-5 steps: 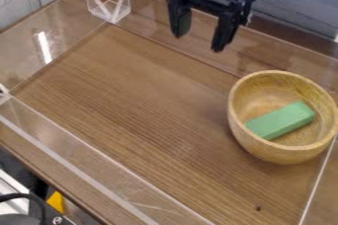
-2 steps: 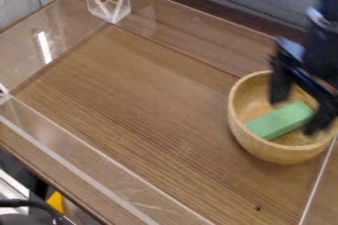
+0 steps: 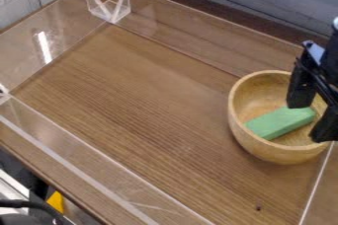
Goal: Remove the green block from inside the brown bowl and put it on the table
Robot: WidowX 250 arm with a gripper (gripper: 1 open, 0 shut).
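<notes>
The green block (image 3: 278, 123) lies flat inside the brown bowl (image 3: 251, 135), which stands at the right side of the table (image 3: 145, 101). My gripper (image 3: 314, 111) hangs at the frame's right edge, over the bowl's right half and just above the block's right end. Its two dark fingers (image 3: 302, 88) stand apart, open, with nothing between them. One finger overlaps the block's far end in the picture; I cannot tell whether it touches.
Low clear acrylic walls (image 3: 59, 32) edge the tabletop, with a clear triangular bracket (image 3: 109, 5) at the back left. The bowl sits close to the right wall (image 3: 317, 185).
The gripper has swung from the back of the table, right and forward, and has come down over the bowl. The block and the bowl have stayed put.
</notes>
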